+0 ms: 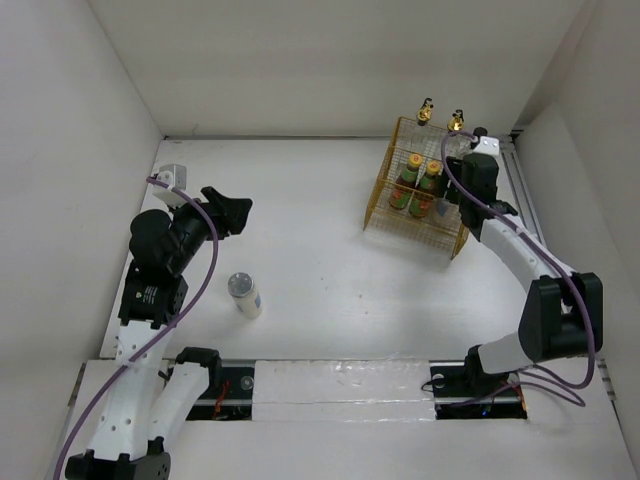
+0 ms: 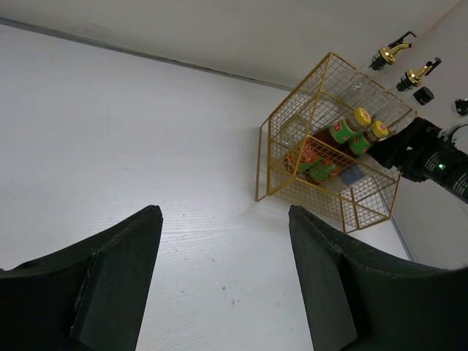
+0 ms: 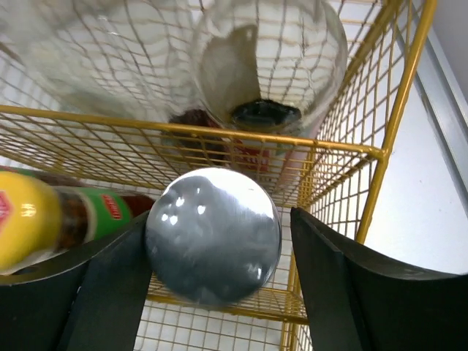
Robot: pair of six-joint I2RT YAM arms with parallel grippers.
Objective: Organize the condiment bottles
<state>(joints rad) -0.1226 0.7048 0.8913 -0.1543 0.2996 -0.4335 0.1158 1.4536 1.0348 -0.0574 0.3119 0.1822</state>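
White table (image 1: 320, 250) boxed by plain white walls (image 1: 300, 60), apparently evenly lit

Seen from above, a wire basket (image 1: 384, 175) stands on the desk (image 1: 320, 200) at 2 o'clock from its centre. Two sauce bottles (image 1: 408, 182) (image 1: 430, 188) are side by side in the middle of the basket, and two cruets (image 1: 426, 110) (image 1: 456, 121) rise along its 12 o'clock side. Near the basket's 4 o'clock corner, a lidded jar (image 3: 212, 245) sits inside the wire, between the fingers of the right hand (image 3: 219, 219). A second jar (image 1: 245, 296) is alone on the desk at 8 o'clock. The left hand (image 2: 225, 210) is at 10 o'clock, apart from it.
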